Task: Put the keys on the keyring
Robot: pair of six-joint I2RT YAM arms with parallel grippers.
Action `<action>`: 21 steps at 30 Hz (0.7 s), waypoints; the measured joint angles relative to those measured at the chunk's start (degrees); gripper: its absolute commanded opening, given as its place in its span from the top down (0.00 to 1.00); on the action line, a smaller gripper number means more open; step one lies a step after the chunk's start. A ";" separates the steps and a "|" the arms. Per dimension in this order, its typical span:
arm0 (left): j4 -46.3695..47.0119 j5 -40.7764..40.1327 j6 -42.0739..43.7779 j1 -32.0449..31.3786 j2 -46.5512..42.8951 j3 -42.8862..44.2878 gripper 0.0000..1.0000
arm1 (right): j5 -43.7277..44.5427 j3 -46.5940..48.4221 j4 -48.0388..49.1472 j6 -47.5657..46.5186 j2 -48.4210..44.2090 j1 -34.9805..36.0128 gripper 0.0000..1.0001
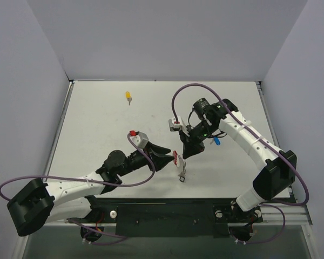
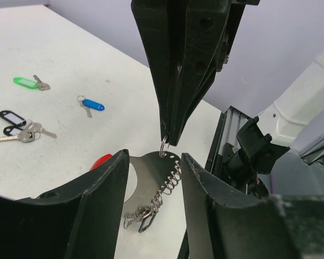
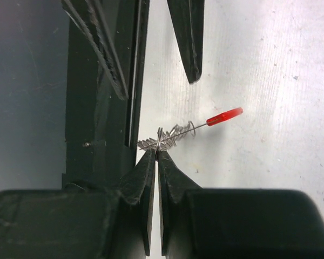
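Soft, even light falls from above. The table [image 1: 97, 124] shows bright white, with only faint shadows on it. In my left wrist view my own fingers [image 2: 97, 205] sit dark and slightly blurred up close. In my right wrist view the keyring [image 3: 175, 132] glints.

Work surface: a white, matt tabletop [image 1: 97, 118], rectangular, with faint scuffs and specks that show in the right wrist view

Enclosure: three plain panels of uniform pale lavender-grey stand along the far and side edges of the tabletop: back wall [image 1: 167, 38], left wall [image 1: 21, 81], right wall [image 1: 308, 65]. They meet in straight vertical corners

Edging: a silver metal rail [image 1: 268, 116] runs along the right edge of the tabletop, at the foot of the right wall. A grey strip [image 1: 62, 127] follows the left edge

Near edge: a black plate [image 1: 167, 216] lies across the front, with a silver frame profile [image 1: 305, 216] at its right end. Below it is a dark greenish surface [image 1: 167, 249]; its nature cannot be determined

Lighting: even and diffuse; shadows on the tabletop are soft
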 measured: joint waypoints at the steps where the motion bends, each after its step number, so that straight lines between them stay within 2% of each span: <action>1: -2.62 0.74 0.79 0.48 -1.27 0.48 0.44 | 1.16 0.33 0.02 0.46 0.17 0.28 1.00; 6: -15.10 3.91 7.21 1.16 -4.96 4.13 0.43 | 7.06 1.57 -0.26 1.86 0.52 1.77 1.00; 10: -21.40 5.77 13.49 0.83 -3.96 7.37 0.43 | 9.70 2.73 -0.74 2.01 0.61 2.58 1.00; 15: -22.51 5.44 19.89 -1.27 0.04 8.94 0.44 | 10.88 3.10 -1.31 1.97 1.40 2.62 1.00; 21: -17.03 4.66 23.87 -2.49 5.53 8.92 0.52 | 10.93 3.10 -1.81 1.90 1.60 2.62 1.00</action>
